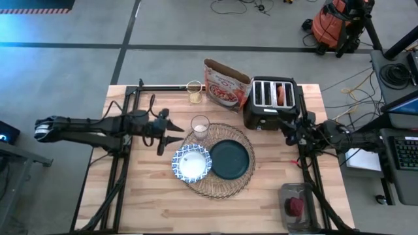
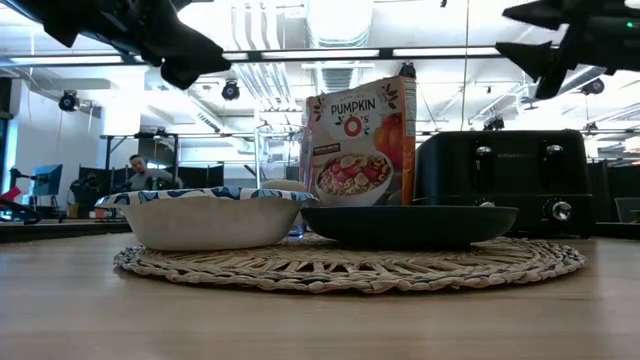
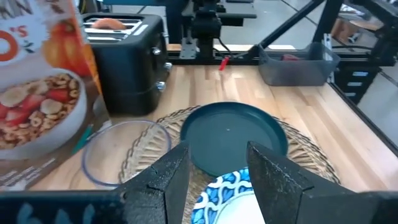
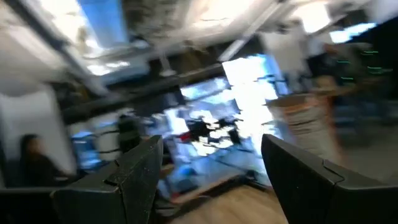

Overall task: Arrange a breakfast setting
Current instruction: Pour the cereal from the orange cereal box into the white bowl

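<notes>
The round tan woven placemat [image 1: 219, 186] lies mid-table. The dark teal plate [image 1: 230, 158] and the blue-and-white bowl [image 1: 192, 162] rest side by side on it. The small clear glass [image 1: 200, 126] stands on its far left rim. The browned bagel [image 1: 282, 93] sticks up out of a toaster slot. The small red fruit [image 1: 296, 206] lies in a clear bin. The spoon is out of view. My left gripper [image 1: 181, 133] hangs open just left of the glass, above the table [image 3: 214, 180]. My right gripper [image 1: 286, 132] is open in the air near the toaster's front [image 4: 211, 168].
The black four-slot toaster [image 1: 271, 101] and the cereal bag [image 1: 225, 83] stand at the far side. A second small glass with yellowish contents [image 1: 194, 91] stands left of the bag. The clear bin [image 1: 297, 196] sits at the near right corner. Bare wood lies near and left.
</notes>
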